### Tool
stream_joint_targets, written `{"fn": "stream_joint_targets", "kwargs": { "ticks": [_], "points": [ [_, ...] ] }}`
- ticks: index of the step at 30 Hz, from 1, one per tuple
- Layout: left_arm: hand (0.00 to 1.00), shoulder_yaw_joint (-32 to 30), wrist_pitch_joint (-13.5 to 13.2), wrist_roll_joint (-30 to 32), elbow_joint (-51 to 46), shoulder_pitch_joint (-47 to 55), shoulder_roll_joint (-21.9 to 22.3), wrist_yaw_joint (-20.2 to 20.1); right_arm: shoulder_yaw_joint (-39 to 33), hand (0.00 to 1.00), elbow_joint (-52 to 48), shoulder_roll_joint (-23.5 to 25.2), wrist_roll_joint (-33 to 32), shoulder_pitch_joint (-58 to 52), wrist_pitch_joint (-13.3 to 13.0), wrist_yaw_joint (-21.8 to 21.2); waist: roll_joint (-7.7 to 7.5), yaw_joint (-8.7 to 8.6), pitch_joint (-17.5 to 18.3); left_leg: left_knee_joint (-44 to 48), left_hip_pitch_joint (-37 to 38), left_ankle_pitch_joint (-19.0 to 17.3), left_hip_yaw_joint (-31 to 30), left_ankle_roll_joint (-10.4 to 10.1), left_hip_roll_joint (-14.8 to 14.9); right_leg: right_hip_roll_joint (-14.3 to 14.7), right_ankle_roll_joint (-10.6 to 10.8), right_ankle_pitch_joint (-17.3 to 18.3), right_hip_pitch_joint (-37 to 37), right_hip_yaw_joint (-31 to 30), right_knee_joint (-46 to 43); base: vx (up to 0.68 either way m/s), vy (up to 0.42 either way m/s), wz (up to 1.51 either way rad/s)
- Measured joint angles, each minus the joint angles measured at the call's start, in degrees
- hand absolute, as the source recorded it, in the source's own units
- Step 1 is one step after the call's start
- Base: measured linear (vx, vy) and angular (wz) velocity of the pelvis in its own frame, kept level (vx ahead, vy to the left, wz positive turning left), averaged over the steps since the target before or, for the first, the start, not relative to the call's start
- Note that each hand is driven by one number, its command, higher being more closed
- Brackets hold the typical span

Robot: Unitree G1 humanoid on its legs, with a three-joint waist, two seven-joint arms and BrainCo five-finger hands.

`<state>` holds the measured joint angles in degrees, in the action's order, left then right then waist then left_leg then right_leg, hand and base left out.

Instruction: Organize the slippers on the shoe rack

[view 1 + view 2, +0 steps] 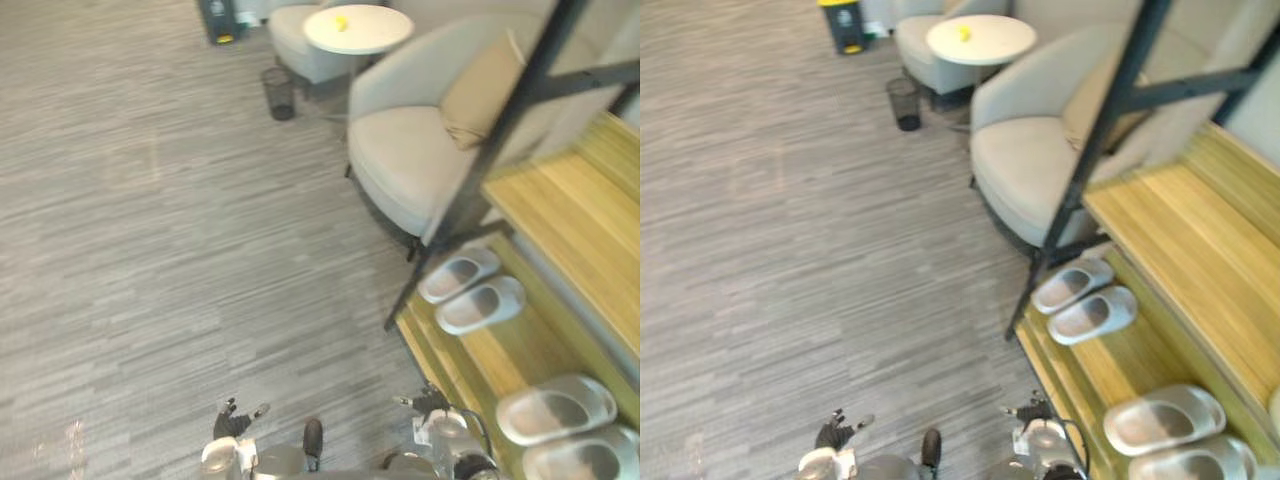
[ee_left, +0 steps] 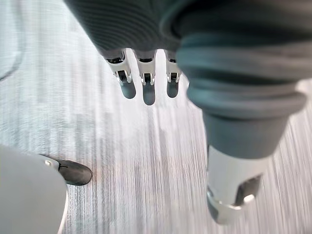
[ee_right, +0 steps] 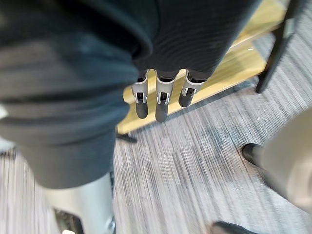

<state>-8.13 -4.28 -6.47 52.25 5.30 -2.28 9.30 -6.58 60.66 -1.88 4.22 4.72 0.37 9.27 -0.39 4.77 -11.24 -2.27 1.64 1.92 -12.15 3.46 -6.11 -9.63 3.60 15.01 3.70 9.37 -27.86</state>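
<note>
1. Two pairs of grey slippers lay on the lower shelf of the shoe rack (image 1: 515,352): a far pair (image 1: 458,275) and a near pair (image 1: 555,408).
2. Each slipper's long axis ran left to right, toes pointing right.
3. The left robot hand (image 2: 147,92) hung over the carpet (image 1: 150,250), fingers straight, holding nothing.
4. The right robot hand (image 3: 162,105) hung likewise, empty, near the rack's left edge.

Head stereo looks down, sharing shoe rack (image 1: 570,210); wrist cameras near floor (image 2: 146,170).
</note>
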Motion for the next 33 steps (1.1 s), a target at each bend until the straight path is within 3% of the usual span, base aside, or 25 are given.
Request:
{"fn": "stream_joint_targets", "kwargs": {
  "ticks": [2,3,5,7,8,10,11,12,14,15,17,18,19,20,22,24,25,26,28,30,33],
  "points": [
    [0.0,-0.28,0.03,-0.5,-0.17,0.11,0.07,0.0,-0.01,0.0,0.0,1.06,-0.24,-0.82,0.01,0.02,-0.45,0.02,0.27,0.92,-0.7,-0.11,-4.78,-0.17,-0.08,4.19,-0.03,1.01,2.17,-6.7,-0.48,0.04,-0.143,1.28],
    [0.0,-0.4,0.04,-0.58,-0.44,0.3,0.15,0.0,-0.02,0.0,-0.03,1.34,-0.36,-1.03,0.01,0.08,-0.76,-0.11,0.44,1.58,-1.13,-0.37,-6.51,-0.57,-0.6,4.91,-0.33,0.89,2.17,-7.74,0.6,0.07,-0.194,1.5],
    [0.0,-2.19,-0.09,-0.61,-2.15,1.03,0.12,-0.51,-0.3,0.0,-1.27,2.38,-1.14,-2.44,-0.04,0.32,-3.42,-0.24,0.77,5.61,-3.08,-1.88,-10.19,-2.21,-4.01,2.96,-2.06,1.43,1.89,-5.42,5.45,0.07,-0.164,1.44],
    [0.0,-4.01,-0.07,-1.72,-4.51,2.32,1.61,-0.49,-2.08,0.0,-1.9,3.23,-2.41,-2.35,-0.01,0.63,-2.62,0.42,1.24,10.85,-6.78,-4.39,-9.18,-3.19,-3.28,2.75,-2.59,1.99,1.03,-0.76,6.77,0.11,-0.136,1.0],
    [0.0,-4.48,-0.09,-2.33,-5.27,2.78,2.25,-0.5,-1.71,0.0,-2.83,3.24,-2.67,-2.14,0.0,0.71,-1.48,0.39,1.16,16.18,-10.06,-6.42,-6.59,-3.44,-2.12,3.32,-2.86,1.79,0.02,1.3,7.5,0.16,-0.129,0.95],
    [0.0,-6.53,-0.06,-4.93,-7.18,3.15,4.8,-0.46,-0.11,0.0,-4.82,3.23,-3.19,-1.54,-0.02,0.9,1.57,1.02,-0.48,31.03,-16.11,-12.44,2.21,-5.95,2.0,6.24,-3.14,1.66,-3.29,5.13,8.73,0.15,-0.095,0.73],
    [0.0,-7.35,-0.04,-5.67,-8.34,3.31,5.55,-0.41,0.73,0.0,-5.82,3.72,-3.39,-1.49,-0.03,0.93,1.79,1.74,-0.81,35.99,-18.03,-13.32,6.79,-5.74,3.77,6.89,-3.28,1.73,-4.6,6.26,9.04,0.13,-0.037,0.39],
    [0.0,-7.77,-0.05,-6.18,-9.56,3.87,5.37,-0.46,1.41,0.0,-6.31,4.56,-4.28,-1.12,-0.14,1.04,1.07,2.34,-1.21,39.94,-19.28,-14.06,12.89,-4.89,6.06,6.96,-3.81,2.03,-6.71,7.69,10.03,0.11,-0.017,0.28],
    [0.0,-7.71,-0.06,-6.18,-10.55,3.77,4.73,-0.52,2.56,0.0,-6.92,5.07,-4.31,-0.64,-0.16,1.28,0.0,2.71,-1.7,44.24,-20.54,-16.92,19.57,-2.87,10.14,6.89,-3.99,2.88,-9.98,9.89,13.07,0.15,0.001,0.42],
    [0.0,-7.64,-0.05,-6.15,-10.78,3.59,4.41,-0.54,2.52,0.0,-7.59,5.11,-4.31,-0.68,-0.16,1.6,-0.29,2.84,-1.54,43.89,-21.76,-17.6,22.09,-2.74,12.6,6.77,-3.66,2.85,-11.06,11.3,14.83,0.24,0.071,0.52],
    [0.0,-7.7,-0.12,-6.16,-10.69,3.11,4.0,-0.57,2.27,0.0,-7.76,4.59,-4.29,-0.62,-0.1,2.1,-0.79,3.09,-1.65,36.2,-23.17,-16.74,23.43,-3.05,13.56,5.59,-1.8,2.76,-12.34,13.5,16.79,0.31,0.167,0.66],
    [0.0,-7.71,-0.31,-6.19,-10.73,2.63,3.79,-0.62,2.26,0.0,-7.74,4.22,-4.28,-0.54,-0.08,2.17,-0.95,3.56,-1.86,31.67,-23.54,-13.45,23.56,-3.54,12.94,4.39,-0.68,2.97,-13.03,14.41,17.37,0.34,0.229,0.69],
    [0.0,-7.68,-0.34,-6.08,-10.59,1.84,3.24,-0.59,2.26,0.0,-7.22,4.01,-4.28,-0.29,-0.08,2.2,-2.33,4.23,-2.4,28.6,-22.64,-9.76,24.33,-3.53,11.08,2.7,1.06,3.26,-13.65,14.8,17.61,0.38,0.207,0.63],
    [0.0,-7.54,-0.38,-6.0,-9.94,1.17,2.57,-0.57,2.33,0.0,-5.6,3.65,-4.27,0.6,-0.12,2.2,-3.9,4.82,-2.63,25.47,-21.02,-8.83,24.47,-2.36,8.16,1.48,0.82,1.57,-13.75,14.28,18.94,0.47,0.245,0.49],
    [0.0,-7.72,-0.21,-5.97,-9.14,1.21,1.68,-0.48,2.26,0.0,-4.83,4.35,-4.18,1.88,-0.08,2.07,-4.19,5.76,-2.72,25.5,-19.95,-9.69,24.34,-1.07,7.27,0.92,3.6,-3.36,-15.16,13.06,19.58,0.4,0.201,0.29],
    [0.0,-6.3,0.07,-5.28,-8.43,1.86,0.64,-0.5,2.22,0.0,-5.31,5.33,-4.1,1.33,-0.27,1.97,-4.12,6.22,-2.74,25.34,-14.92,-11.63,23.38,0.66,6.15,-1.3,5.91,-6.55,-14.6,11.78,8.14,0.38,0.216,0.33],
    [0.0,-5.92,0.05,-4.78,-8.45,2.09,0.6,-0.51,2.32,0.0,-5.68,5.38,-4.08,0.77,-0.45,1.86,-3.66,6.14,-2.66,25.23,-12.99,-13.13,22.32,0.44,6.41,-1.95,5.92,-8.45,-12.44,10.9,0.64,0.36,0.189,0.45],
    [0.0,-5.16,0.27,-4.6,-8.3,2.16,0.47,-0.56,2.33,0.0,-5.95,5.37,-4.09,0.11,-0.78,1.85,-2.88,5.83,-2.98,24.85,-9.71,-16.01,20.15,0.04,6.89,-2.74,4.62,-9.65,-7.7,8.64,-13.15,0.27,0.126,0.44],
    [0.0,-4.31,0.97,-3.6,-8.23,1.79,-0.44,-0.55,2.27,0.0,-6.0,5.4,-4.09,-1.36,-0.81,1.89,-3.54,5.32,-3.21,24.05,-6.11,-17.44,18.61,0.49,6.54,-1.88,3.38,-6.6,0.77,4.32,-28.15,0.29,0.086,0.53],
    [0.0,-4.28,1.15,-3.39,-8.24,1.94,-0.36,-0.54,2.32,0.0,-5.96,5.43,-4.09,-2.67,-0.84,1.89,-3.57,4.46,-3.22,21.92,-2.09,-18.38,17.06,0.49,7.06,-0.14,2.52,-4.51,7.4,5.01,-30.18,0.27,0.019,0.42],
    [0.0,-4.34,1.32,-3.26,-8.18,1.4,-0.36,-0.59,1.77,0.0,-7.46,5.41,-3.83,-3.53,-1.85,2.12,-3.68,3.83,-3.3,20.38,1.99,-21.47,15.88,0.0,7.98,2.52,1.17,-3.87,15.68,9.0,-16.8,0.28,-0.021,0.19]
  ]
}}
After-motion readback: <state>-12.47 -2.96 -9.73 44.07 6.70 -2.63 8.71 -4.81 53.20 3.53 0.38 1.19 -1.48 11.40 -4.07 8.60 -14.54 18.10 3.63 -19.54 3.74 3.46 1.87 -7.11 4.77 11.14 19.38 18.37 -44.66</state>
